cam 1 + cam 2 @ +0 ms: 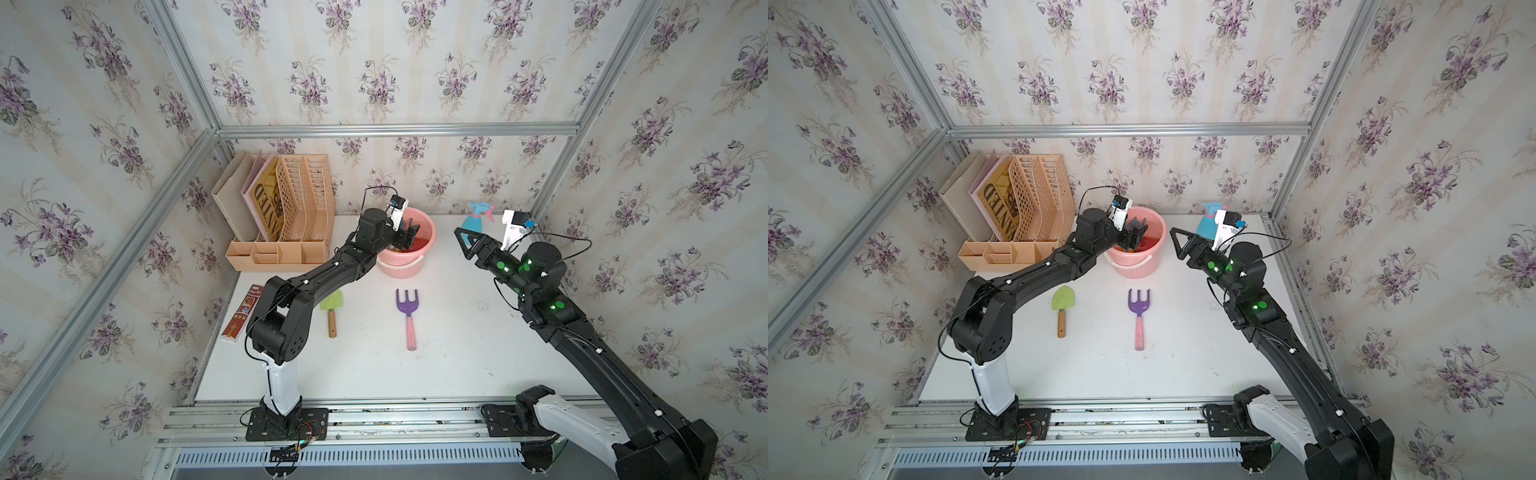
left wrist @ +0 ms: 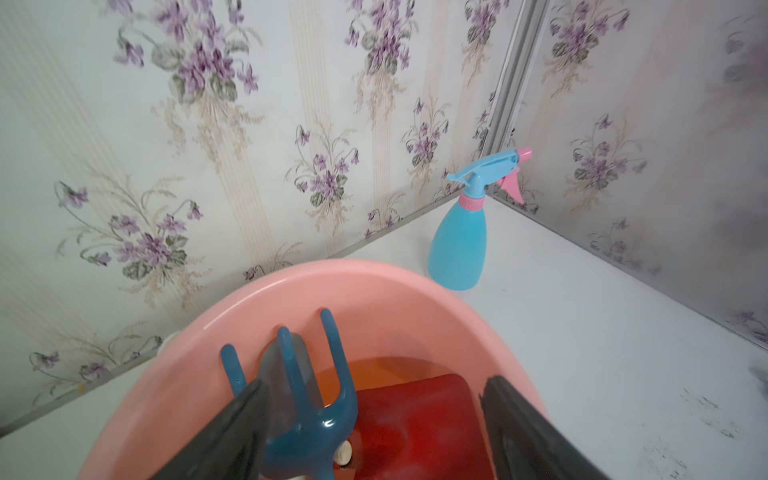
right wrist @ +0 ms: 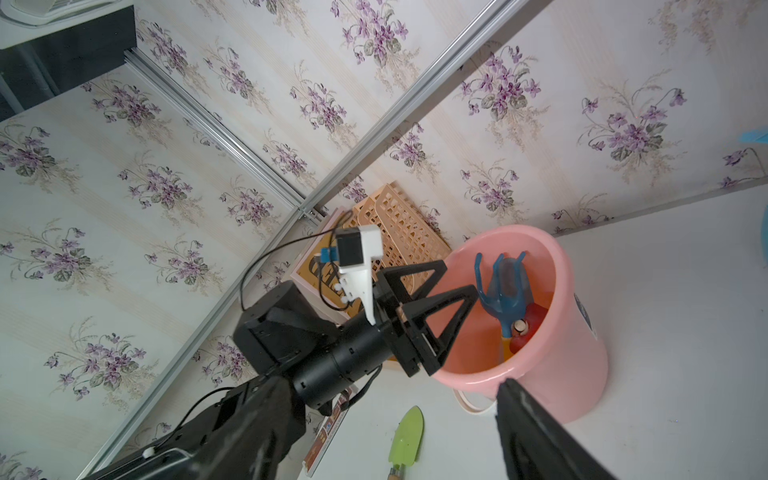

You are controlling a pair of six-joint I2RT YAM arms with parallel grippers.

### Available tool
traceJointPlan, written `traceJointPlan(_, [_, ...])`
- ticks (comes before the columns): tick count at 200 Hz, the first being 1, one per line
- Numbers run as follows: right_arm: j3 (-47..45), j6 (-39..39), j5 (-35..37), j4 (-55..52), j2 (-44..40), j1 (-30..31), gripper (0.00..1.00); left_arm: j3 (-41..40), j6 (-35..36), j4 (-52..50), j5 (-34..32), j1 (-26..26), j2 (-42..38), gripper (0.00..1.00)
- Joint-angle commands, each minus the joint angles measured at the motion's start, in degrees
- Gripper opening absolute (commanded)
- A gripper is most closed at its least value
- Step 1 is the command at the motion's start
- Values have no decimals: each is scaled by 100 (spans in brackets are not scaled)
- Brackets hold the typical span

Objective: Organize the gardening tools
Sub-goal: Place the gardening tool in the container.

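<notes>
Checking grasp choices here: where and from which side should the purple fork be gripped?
Take the purple fork at the middle of its pink handle, straight down from above, fingers closing across its width. It lies flat on the table with nothing touching it. The handle is straight and narrow, while the tines are splayed.

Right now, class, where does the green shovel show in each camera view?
Top view: green shovel on the table, left of the purple fork.
Top view: same spot, left of the purple fork.
Left wrist: not in it.
Right wrist: on the table by the pink bucket.
Shared landmark: pink bucket.
</notes>
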Motion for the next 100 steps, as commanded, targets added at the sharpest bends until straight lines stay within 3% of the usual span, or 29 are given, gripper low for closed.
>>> traceJointPlan(1, [69,-87,-285,-101,127,-3,82,-114,301,-138,-371,-29,-569,86])
traceJointPlan(34, [29,-202,-541,-335,312,-3,82,-472,61,-1965,-1063,-59,-1697,87])
traceJointPlan(68, [-53,-288,-633,-405,313,-3,83,-1255,-647,-3619,-1618,-59,-2974,87])
traceJointPlan(100, [-86,-250,-871,-301,401,-3,83,-1695,-1454,-5143,-1947,-59,-3543,87])
